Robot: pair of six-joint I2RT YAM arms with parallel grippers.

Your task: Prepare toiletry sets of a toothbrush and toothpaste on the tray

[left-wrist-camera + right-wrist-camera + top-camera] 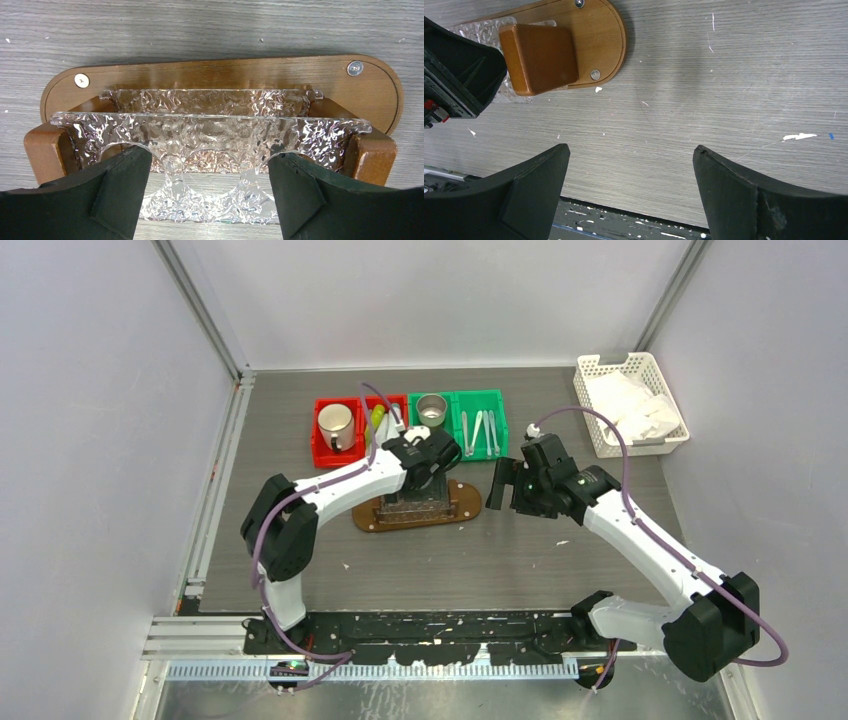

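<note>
Right gripper (631, 195): fingers spread, over bare tabletop (724, 75), right of tray.
Left gripper (210, 200): fingers spread, astride clear rack (210, 130) on wooden tray (220, 75), mid-tabletop.
Far edge: red bins (318, 445), one with yellow-green tube (378, 420); green bin (503, 420) with toothbrushes (480, 430), long axes near-to-far, heads unreadable.
Far right corner: white basket (615, 360).

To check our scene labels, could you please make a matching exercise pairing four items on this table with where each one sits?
Things:
1. toothbrushes
2. yellow-green tube
3. white basket
4. wooden tray

Places:
A. in a red bin
B. at the far right corner of the table
C. below the left pincer
D. in a green bin

Pairs: 1-D, 2-A, 3-B, 4-C
</note>
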